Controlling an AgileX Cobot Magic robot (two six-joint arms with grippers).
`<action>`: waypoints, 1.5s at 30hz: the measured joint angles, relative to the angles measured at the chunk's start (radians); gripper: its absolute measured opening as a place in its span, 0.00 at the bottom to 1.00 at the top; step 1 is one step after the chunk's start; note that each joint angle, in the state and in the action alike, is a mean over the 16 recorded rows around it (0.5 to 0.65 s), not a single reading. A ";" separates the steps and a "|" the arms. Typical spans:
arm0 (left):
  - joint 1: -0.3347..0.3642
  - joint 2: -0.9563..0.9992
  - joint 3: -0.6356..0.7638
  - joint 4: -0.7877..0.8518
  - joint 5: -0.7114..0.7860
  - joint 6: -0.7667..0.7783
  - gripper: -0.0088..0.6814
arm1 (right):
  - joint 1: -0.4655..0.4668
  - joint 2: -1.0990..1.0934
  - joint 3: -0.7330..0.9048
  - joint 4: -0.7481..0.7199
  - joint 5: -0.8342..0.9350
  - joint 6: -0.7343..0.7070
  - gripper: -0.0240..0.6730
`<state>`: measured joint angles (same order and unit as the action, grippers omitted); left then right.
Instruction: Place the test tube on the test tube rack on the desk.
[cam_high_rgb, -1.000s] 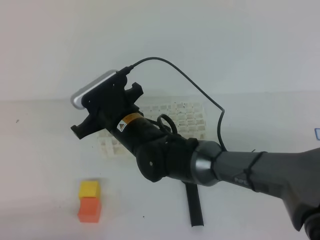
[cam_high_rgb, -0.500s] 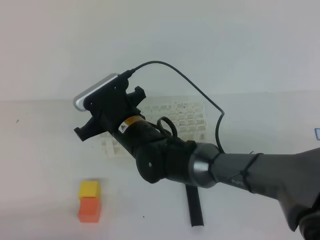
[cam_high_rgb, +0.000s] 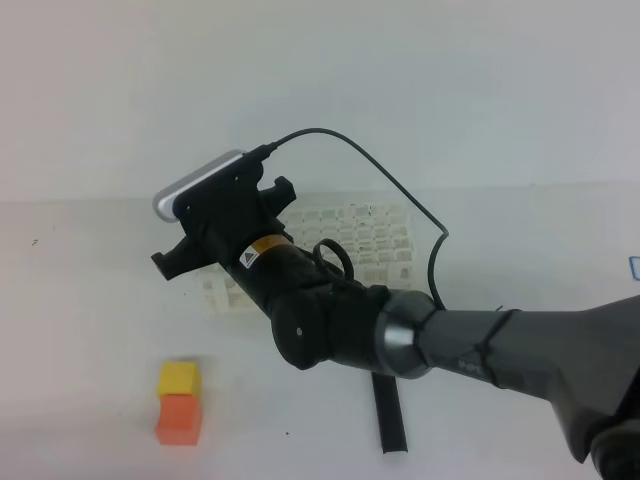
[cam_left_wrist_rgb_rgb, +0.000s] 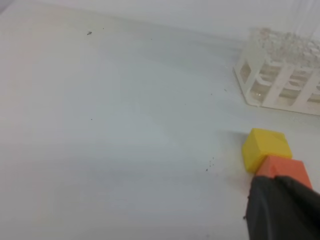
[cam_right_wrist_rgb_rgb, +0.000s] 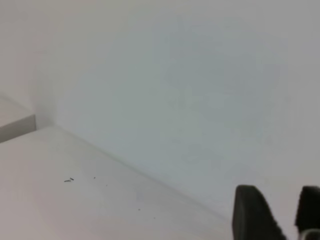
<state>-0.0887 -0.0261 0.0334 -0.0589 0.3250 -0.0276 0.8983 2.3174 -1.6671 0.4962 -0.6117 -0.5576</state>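
Exterior high view shows your right gripper (cam_high_rgb: 170, 262), jaw state unclear, above the white plastic grid rack (cam_high_rgb: 352, 246); no tube visible.

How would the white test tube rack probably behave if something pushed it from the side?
The test tube rack looks like thin openwork plastic, so it is probably light and fairly stiff. It is wide and low, so it would likely slide over the smooth desk rather than tip.
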 joint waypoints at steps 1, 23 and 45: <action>0.000 0.000 0.000 0.000 0.000 0.000 0.01 | 0.000 0.000 0.000 0.002 -0.002 0.001 0.32; 0.000 0.000 0.000 0.000 0.000 0.002 0.01 | -0.004 -0.143 0.015 0.140 0.101 -0.405 0.17; 0.000 0.000 0.000 0.000 0.000 0.002 0.01 | -0.127 -0.858 0.654 0.342 0.269 -0.775 0.03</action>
<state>-0.0887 -0.0261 0.0334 -0.0589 0.3250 -0.0255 0.7715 1.4592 -1.0127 0.8384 -0.3423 -1.3331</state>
